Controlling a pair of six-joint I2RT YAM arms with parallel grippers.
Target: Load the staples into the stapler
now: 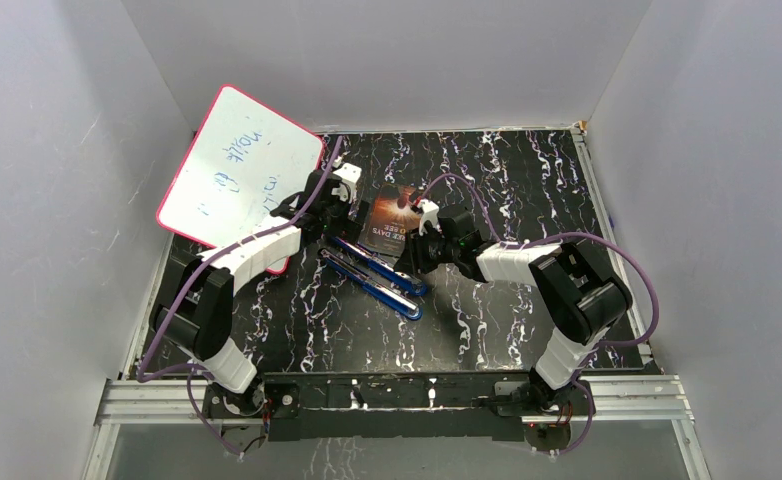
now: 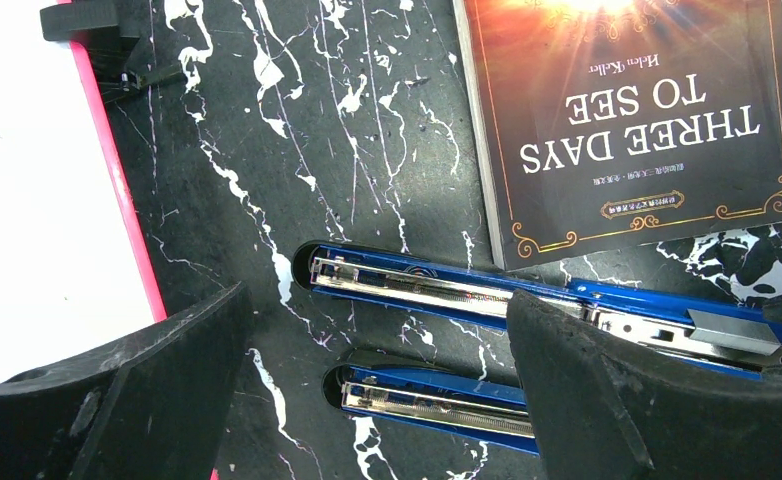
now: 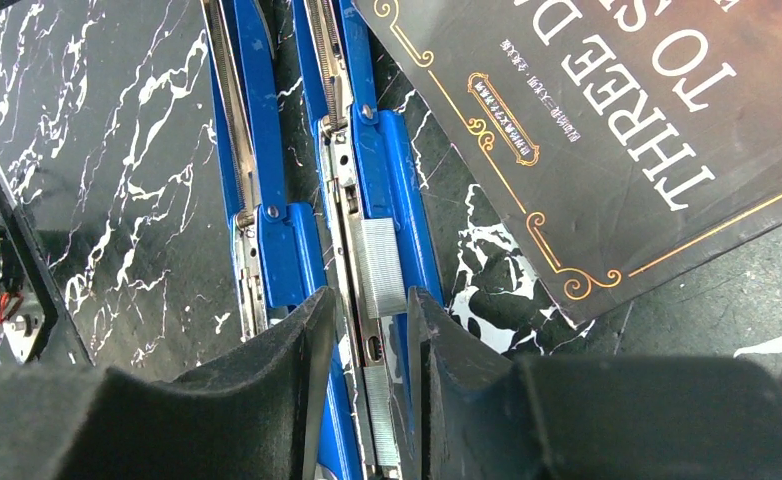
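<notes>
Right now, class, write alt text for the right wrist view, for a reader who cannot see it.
A silvery strip of staples lies in the open channel of a blue stapler, between the parted fingers of the right end effector. A similar blue piece with a metal rail lies alongside on the black marbled table, with a book at upper right.

This looks like a robot test booth in a laboratory. Plain white panel walls (image 1: 397, 60) close three sides of a black table top with white marble veins (image 1: 527, 180). At its near edge a silver aluminium profile rail (image 1: 147, 400) carries a left black-and-white robot arm (image 1: 257, 250) and a right black-and-white robot arm (image 1: 512, 262), both with purple cables.
</notes>
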